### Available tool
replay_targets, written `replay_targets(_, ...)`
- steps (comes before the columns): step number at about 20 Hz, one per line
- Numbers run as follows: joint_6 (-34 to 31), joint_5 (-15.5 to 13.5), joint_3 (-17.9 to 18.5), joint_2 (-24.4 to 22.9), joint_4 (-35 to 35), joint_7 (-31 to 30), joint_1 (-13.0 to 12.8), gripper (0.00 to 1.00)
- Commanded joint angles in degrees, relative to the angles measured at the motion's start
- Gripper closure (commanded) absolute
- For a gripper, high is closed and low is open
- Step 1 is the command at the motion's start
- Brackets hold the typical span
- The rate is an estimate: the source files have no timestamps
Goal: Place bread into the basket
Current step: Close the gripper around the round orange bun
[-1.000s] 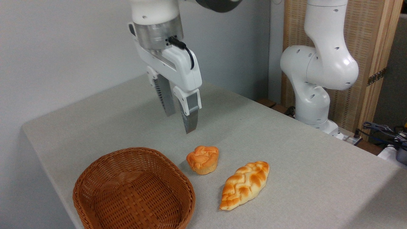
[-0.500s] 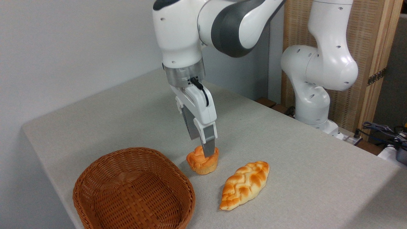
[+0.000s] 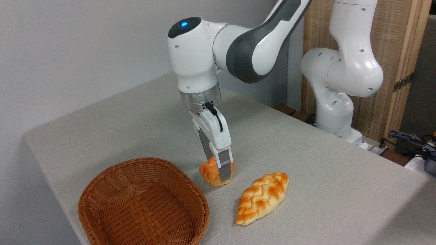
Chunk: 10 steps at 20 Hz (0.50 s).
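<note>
Camera view: hand (image 3: 220, 173) straddles bun (image 3: 212, 172) on counter (image 3: 306, 170), grip unclear; close gently, lift straight, clear basket (image 3: 102, 190) rim.

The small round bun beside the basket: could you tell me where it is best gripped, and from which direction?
Grip the bun across its rounded sides, probably just below the lumpy top, coming straight down from above. It sits upright on the table, narrow enough to fit between two fingers. The gripper is already down around it this way; whether it has closed cannot be told. The basket lies to its left.
</note>
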Motion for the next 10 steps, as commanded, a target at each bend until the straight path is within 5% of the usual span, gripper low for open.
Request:
replay_targets(1, 1.00, 0.16, 0.17, 0.02, -0.35, 0.64, -0.22, 0.65)
replay_targets(10, -2.14, -0.01, 0.43, -0.06, 2.09, 0.64, -0.14, 0.65)
